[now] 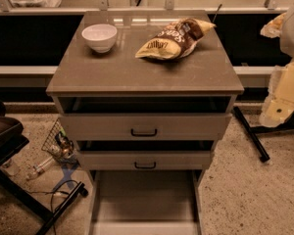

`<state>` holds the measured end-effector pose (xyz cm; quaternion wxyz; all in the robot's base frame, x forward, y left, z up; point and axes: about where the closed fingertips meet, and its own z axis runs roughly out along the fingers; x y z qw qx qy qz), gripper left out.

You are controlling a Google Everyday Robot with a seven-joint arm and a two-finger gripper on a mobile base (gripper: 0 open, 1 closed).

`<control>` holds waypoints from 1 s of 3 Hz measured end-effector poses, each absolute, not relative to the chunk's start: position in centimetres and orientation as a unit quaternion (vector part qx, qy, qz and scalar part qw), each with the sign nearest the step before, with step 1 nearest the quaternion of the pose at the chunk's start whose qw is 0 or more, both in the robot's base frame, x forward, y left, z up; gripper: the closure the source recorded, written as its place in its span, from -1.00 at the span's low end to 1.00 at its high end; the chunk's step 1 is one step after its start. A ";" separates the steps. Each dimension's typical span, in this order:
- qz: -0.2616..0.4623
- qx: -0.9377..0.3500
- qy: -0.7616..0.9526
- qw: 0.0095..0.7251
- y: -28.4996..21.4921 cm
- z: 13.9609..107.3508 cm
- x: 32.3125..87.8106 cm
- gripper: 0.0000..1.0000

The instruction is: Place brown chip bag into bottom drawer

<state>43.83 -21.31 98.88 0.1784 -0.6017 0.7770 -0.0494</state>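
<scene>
The brown chip bag [175,39], crinkled yellow-cream and dark brown foil, lies on its side on the right half of the cabinet top [142,75]. The bottom drawer [144,199] is pulled out towards me at the foot of the cabinet, and its flat floor shows with nothing on it. My gripper [279,26] is at the top right edge of the view, at the end of the cream arm [286,89]. It is to the right of the cabinet, well apart from the bag, and holds nothing that I can see.
A white bowl [99,36] stands on the cabinet top's back left. The two upper drawers [144,127] with dark handles are slightly open. A dark stand [10,146], a wire basket [59,142] and cables lie on the floor to the left. A black bar [251,133] lies on the right.
</scene>
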 end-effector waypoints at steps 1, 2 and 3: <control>-0.049 -0.602 0.777 0.178 -21.3 98.9 43.8 -1.00; -0.059 -0.611 0.769 0.178 -21.0 99.4 44.1 -1.00; -0.082 -0.654 0.732 0.175 -19.6 100.4 46.4 -1.00</control>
